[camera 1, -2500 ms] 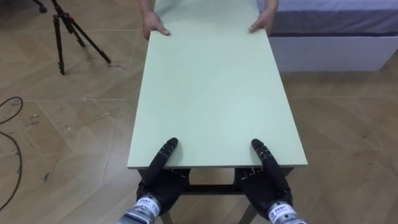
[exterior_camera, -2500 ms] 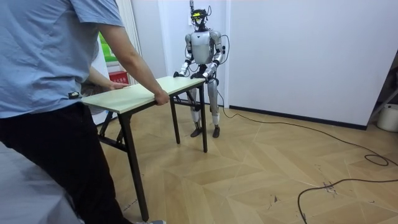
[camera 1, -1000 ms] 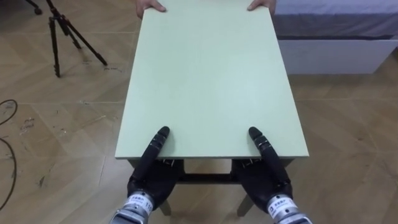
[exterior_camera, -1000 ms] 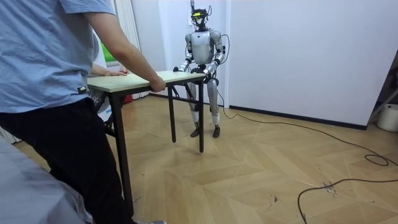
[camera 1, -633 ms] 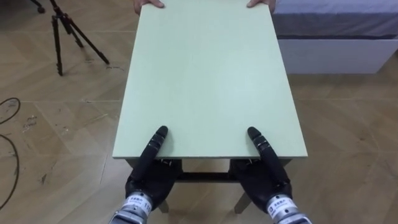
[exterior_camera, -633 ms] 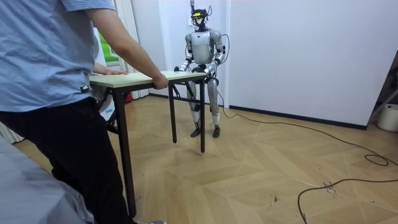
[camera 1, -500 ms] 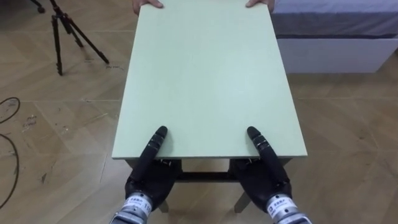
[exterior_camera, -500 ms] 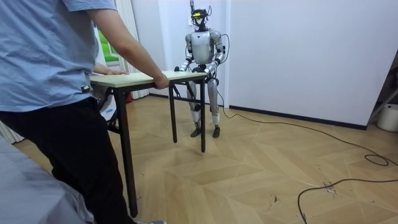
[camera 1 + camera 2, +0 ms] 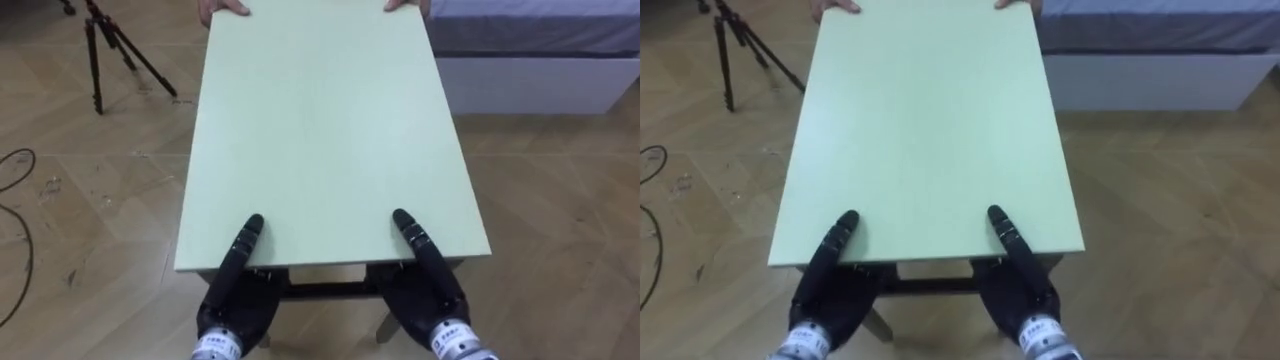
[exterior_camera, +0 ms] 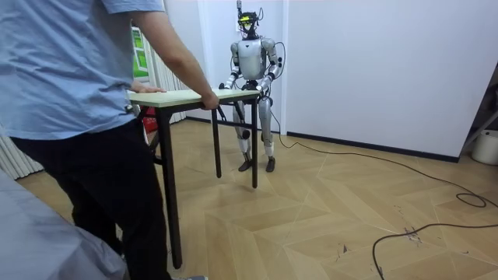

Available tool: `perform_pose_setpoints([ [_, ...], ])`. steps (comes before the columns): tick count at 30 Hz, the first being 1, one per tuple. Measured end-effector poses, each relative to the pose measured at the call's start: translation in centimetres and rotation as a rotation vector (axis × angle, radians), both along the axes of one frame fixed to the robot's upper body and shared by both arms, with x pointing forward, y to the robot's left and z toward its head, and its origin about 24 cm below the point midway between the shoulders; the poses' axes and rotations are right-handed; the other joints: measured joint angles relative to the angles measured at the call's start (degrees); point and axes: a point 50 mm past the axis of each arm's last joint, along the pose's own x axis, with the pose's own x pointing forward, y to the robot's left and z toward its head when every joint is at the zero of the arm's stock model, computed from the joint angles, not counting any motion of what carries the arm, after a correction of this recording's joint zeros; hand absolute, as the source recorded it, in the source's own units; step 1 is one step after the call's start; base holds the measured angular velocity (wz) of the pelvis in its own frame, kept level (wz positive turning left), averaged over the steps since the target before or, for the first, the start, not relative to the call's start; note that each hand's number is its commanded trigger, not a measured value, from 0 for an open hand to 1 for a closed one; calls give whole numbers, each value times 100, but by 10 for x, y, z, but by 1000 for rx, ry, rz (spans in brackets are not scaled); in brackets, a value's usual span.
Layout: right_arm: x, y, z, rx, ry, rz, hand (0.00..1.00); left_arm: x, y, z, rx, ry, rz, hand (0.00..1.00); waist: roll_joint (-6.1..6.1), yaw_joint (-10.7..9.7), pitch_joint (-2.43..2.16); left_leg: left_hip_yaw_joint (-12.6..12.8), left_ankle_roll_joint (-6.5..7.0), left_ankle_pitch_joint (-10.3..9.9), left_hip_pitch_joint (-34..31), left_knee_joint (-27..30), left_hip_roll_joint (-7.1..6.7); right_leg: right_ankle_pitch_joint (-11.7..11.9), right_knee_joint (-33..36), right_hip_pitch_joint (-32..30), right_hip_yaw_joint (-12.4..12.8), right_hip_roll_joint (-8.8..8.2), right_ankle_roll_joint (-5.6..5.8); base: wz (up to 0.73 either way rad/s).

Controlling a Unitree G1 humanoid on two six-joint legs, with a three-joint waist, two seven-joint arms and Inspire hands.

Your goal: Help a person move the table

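- Robot and person (image 10: 70, 93) are sharing one table (image 10: 179, 96), each taking a short end, seemingly so the load is being split.
- The left hand (image 9: 235, 300) and right hand (image 9: 425, 295) are bracing the tabletop's (image 9: 320, 130) near edge, thumbs lying flat on top and palms below, likely steadying it. Whether the fingers underneath are closing cannot be told.
- The person's hands (image 9: 222, 8) are gripping the two far corners.
- Counted: one table, two robot hands, two person's hands, one tripod (image 9: 110, 45) far left, one bed (image 9: 530, 50) far right.
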Motion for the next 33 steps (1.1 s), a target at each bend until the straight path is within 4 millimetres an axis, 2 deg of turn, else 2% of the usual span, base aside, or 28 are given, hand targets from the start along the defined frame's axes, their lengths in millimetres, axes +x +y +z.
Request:
perform_pose_setpoints([
  [1, -1, -1, 0, -9, 1, 7, 100, -4, -2, -2, -11, 10, 6, 100, 81, 51, 8, 36, -36, -104, -15, 475, 133, -35, 79, 11, -291, 0, -54, -21],
  [2, 0, -2, 0, -28, -1, 25, 100, -7, -3, -4, -25, 18, 15, 100, 187, 41, 13, 21, -45, -158, 31, 859, 197, -44, 124, 3, -555, 6, -89, -23],
  [3, 0, -2, 1, -34, -5, 27, 100, -8, -4, -4, -35, 18, 16, 100, 246, -11, 15, 2, -52, -178, 45, 945, 231, -37, 124, -7, -674, 9, -101, 19],
  [4, 2, -5, 4, -45, -19, 27, 100, -8, -6, -3, -44, 6, 10, 100, 318, -177, 43, -19, -46, -270, 76, 887, 240, -14, 142, -61, -899, -8, -106, 56],
  [5, 2, -8, 6, -55, -25, 28, 100, -7, -7, 0, -40, -10, 2, 100, 357, -277, 49, -49, -51, -394, 163, 545, 219, 12, 192, -152, -1005, -50, -101, 58],
  [6, 2, -8, 6, -57, -25, 27, 100, -5, -7, 0, -38, -13, 0, 100, 360, -287, 51, -44, -49, -431, 206, 330, 169, 16, 248, -200, -1035, -94, -98, 40],
  [8, 2, -7, 6, -52, -21, 23, 100, 0, -5, 2, -8, -25, -12, 100, 368, -304, 53, -35, -17, -460, 304, -413, -11, 113, 339, -442, -1061, -225, -75, 22],
  [10, 3, -8, 7, -54, -24, 19, 100, 4, -3, 4, 6, -40, -21, 100, 370, -302, 54, -60, 29, -482, 289, -693, -95, 245, 298, -558, -1109, -278, -77, 10],
  [11, 3, -9, 7, -56, -25, 17, 100, 6, -3, 5, 11, -43, -26, 100, 374, -319, 59, -54, 222, -475, 263, -779, -164, 306, 333, -630, -1112, -336, -69, 7],
  [12, 3, -10, 7, -59, -24, 18, 100, 6, -3, 4, 11, -42, -28, 100, 371, -317, 61, -30, 256, -460, 233, -820, -192, 340, 336, -660, -1110, -377, -59, 0],
  [14, 2, -11, 6, -65, -24, 20, 100, 6, -4, 3, 6, -35, -31, 100, 349, -310, 74, 47, 439, -356, 221, -906, -364, 507, 293, -744, -999, -497, -28, -12],
  [15, 2, -11, 6, -66, -22, 21, 100, 5, -4, 2, 6, -32, -32, 100, 346, -312, 76, 79, 472, -333, 222, -920, -393, 551, 268, -750, -970, -518, -16, -20],
  [17, 2, -11, 5, -67, -19, 18, 100, 5, -5, 1, 2, -27, -35, 100, 329, -311, 88, 197, 595, -238, 148, -934, -509, 785, 115, -814, -876, -591, 39, -17],
  [18, 1, -12, 5, -66, -22, 17, 100, 5, -6, 1, 0, -26, -35, 100, 319, -310, 90, 200, 624, -213, 113, -932, -560, 854, 103, -850, -845, -617, 28, -14],
  [20, 2, -12, 5, -67, -27, 9, 100, 7, -6, 1, -5, -25, -41, 100, 221, -308, 112, 233, 778, -96, -3, -923, -796, 1121, 95, -1027, -661, -747, 53, -23],
  [21, 2, -12, 5, -66, -28, 7, 100, 7, -6, 1, -5, -27, -42, 100, 181, -273, 107, 249, 823, -56, -32, -919, -840, 1191, 106, -1091, -587, -782, 60, -26],
  [22, 3, -12, 6, -70, -33, 2, 100, 9, -7, 2, -6, -31, -47, 100, 141, -258, 102, 311, 915, 3, -155, -912, -905, 1386, 36, -1172, -489, -817, 103, -24],
  [23, 4, -12, 7, -69, -37, -2, 100, 10, -7, 2, -8, -33, -48, 100, 120, -255, 91, 424, 1028, 72, -310, -911, -935, 1589, -96, -1250, -340, -823, 326, -17],
  [24, 5, -13, 7, -68, -39, -2, 100, 10, -7, 3, -12, -33, -47, 100, 128, -241, 89, 479, 1088, 104, -377, -914, -920, 1612, -3, -1320, -274, -862, 527, 0],
  [25, 4, -13, 7, -72, -34, 4, 100, 10, -6, 2, -12, -29, -52, 100, 127, -290, 93, 486, 1177, 172, -422, -929, -930, 1195, 899, -1507, -140, -1040, 813, 14],
  [26, 1, -14, 5, -74, -22, 6, 100, 9, -7, 1, -10, -21, -56, 100, 78, -311, 85, 482, 1223, 211, -384, -956, -965, 720, 2100, -1565, -81, -1332, 822, 15],
  [27, 0, -13, 4, -73, -13, 5, 100, 8, -6, 0, -6, -15, -57, 100, 33, -309, 60, 483, 1240, 221, -378, -954, -987, 540, 2708, -1557, -48, -1496, 847, 7],
  [28, -3, -14, 2, -75, 4, 4, 100, 5, -5, -2, 2, -3, -60, 100, -35, -302, 41, 475, 1275, 240, -383, -894, -1010, 285, 3613, -1381, 93, -1728, 913, -4],
  [29, -4, -14, 2, -74, 8, 3, 100, 4, -5, -2, 5, 0, -58, 100, -109, -273, 53, 479, 1310, 281, -416, -876, -1075, 174, 4176, -1126, 250, -1878, 965, -5],
  [31, -3, -15, 3, -64, 4, -1, 100, 5, -6, -2, 1, -5, -59, 100, -157, -233, 32, 545, 1371, 324, -626, -779, -1106, 121, 4525, -701, 534, -1950, 980, -12],
  [33, -2, -16, 6, -58, -10, -9, 100, 9, -9, 1, -2, -20, -66, 100, -176, -92, 37, 648, 1410, 386, -853, -702, -1105, 73, 4449, -286, 534, -1960, 1045, -20],
])
